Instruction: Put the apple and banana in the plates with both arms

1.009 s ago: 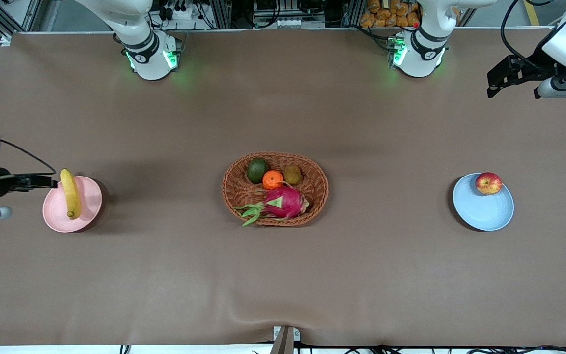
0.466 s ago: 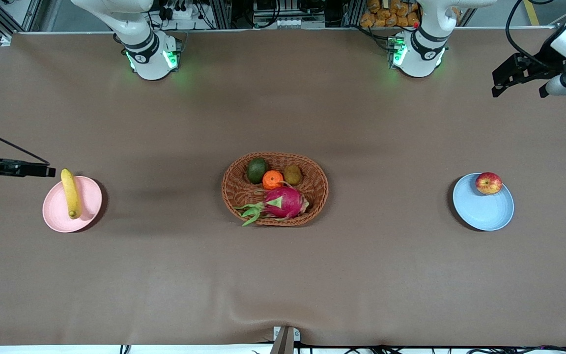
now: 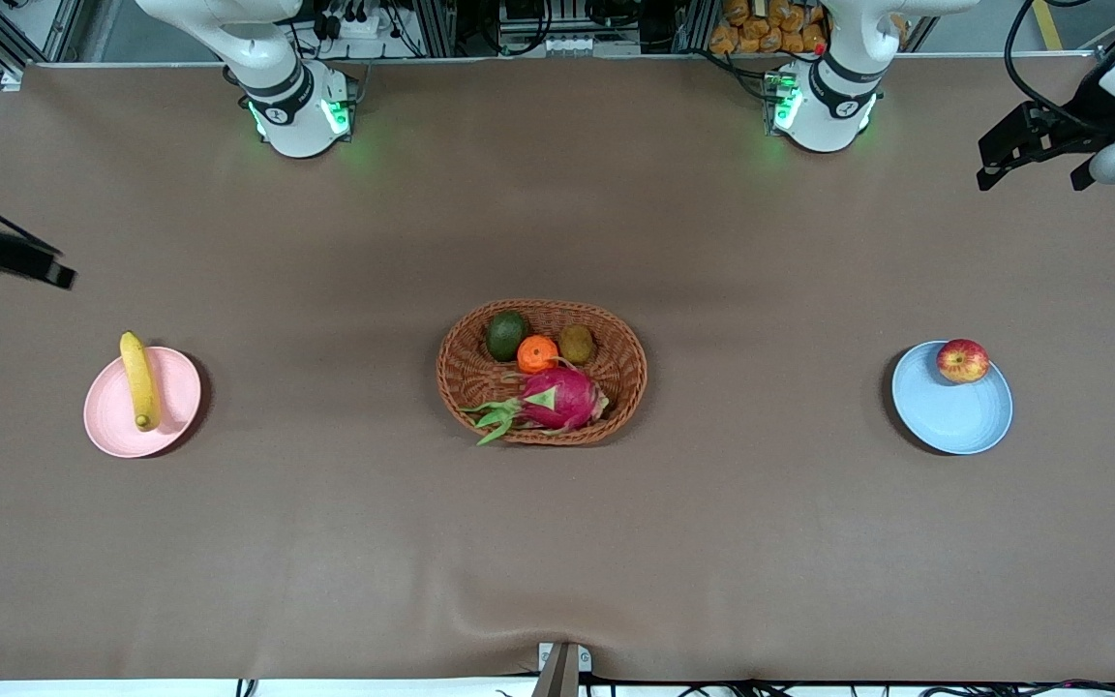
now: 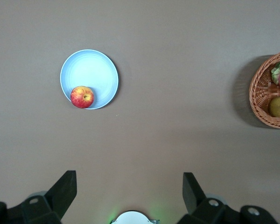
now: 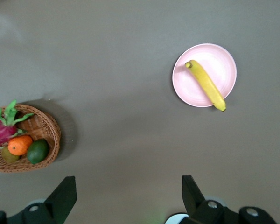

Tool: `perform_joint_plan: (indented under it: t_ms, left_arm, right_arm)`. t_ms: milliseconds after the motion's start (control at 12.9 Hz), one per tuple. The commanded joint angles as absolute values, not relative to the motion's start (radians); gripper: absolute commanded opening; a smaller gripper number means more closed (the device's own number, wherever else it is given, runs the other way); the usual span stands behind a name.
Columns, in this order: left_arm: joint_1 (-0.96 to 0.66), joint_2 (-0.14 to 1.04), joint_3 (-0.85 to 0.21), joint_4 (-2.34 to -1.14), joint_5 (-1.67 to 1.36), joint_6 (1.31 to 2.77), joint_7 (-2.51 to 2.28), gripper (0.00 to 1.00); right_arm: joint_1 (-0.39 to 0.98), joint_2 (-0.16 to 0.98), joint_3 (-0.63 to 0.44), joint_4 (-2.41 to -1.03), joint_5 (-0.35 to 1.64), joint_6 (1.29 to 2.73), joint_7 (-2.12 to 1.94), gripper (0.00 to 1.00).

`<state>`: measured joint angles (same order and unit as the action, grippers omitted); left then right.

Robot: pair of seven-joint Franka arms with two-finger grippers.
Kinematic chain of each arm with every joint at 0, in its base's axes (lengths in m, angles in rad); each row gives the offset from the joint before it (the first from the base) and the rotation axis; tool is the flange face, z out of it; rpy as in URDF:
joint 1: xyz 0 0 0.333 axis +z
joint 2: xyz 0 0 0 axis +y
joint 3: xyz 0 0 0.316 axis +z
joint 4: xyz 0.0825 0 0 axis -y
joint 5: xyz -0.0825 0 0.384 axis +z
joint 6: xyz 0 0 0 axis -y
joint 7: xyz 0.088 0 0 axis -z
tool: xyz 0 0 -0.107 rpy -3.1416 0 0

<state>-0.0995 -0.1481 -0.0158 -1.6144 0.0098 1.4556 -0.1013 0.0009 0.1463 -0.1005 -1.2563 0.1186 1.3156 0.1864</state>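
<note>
Brown cloth-covered table point(image 3: 557, 542) here, with the wicker basket point(image 3: 541, 372) sitting in the middle, so I'll place everything off that. From where I sit, the pink plate point(image 3: 170, 402) is well off toward the right arm's end of the table from the basket, and the banana point(image 3: 138, 380) lies across it, one end poking just over the rim. The blue plate point(image 3: 951, 411) is well off toward the left arm's end from the basket, with the apple point(image 3: 962, 360) resting on it right at the rim, on the side away from the front camera.

In the basket I've got a dragon fruit point(image 3: 557, 398), an orange point(image 3: 537, 353), a green avocado point(image 3: 506, 335) and a brownish kiwi point(image 3: 576, 344).

Both claws are up in the air with jaws spread wide and nothing in them. The left gripper point(image 4: 129, 187) hangs over bare table well out from the basket toward its own end, and the right gripper point(image 5: 129, 187) does the same at its end.
</note>
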Motion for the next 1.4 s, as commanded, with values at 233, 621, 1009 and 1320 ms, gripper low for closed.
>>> perform_joint_plan:
  t_ms: [233,621,1009,1320]
  left_arm:
    - [-0.097,-0.155,-0.014,-1.598,0.014,1.405,-0.104,1.0]
    - [-0.089,-0.152,-0.012,-1.595,0.014,1.405,-0.095,1.0]
    - [-0.091,-0.15,-0.014,-1.585,0.015,1.405,-0.1,1.0]
    - [-0.091,-0.149,-0.014,-1.583,0.015,1.405,-0.097,1.0]
  right_arm:
    - [-0.02,-0.087,-0.097,-1.543,0.046,1.434,0.199,1.0]
    - [-0.04,-0.067,-0.089,-1.52,0.021,1.479,0.178,1.0]
    - [-0.041,-0.067,-0.058,-1.522,0.023,1.486,0.192,1.0]
    - [-0.043,-0.067,-0.017,-1.522,0.014,1.482,0.097,1.0]
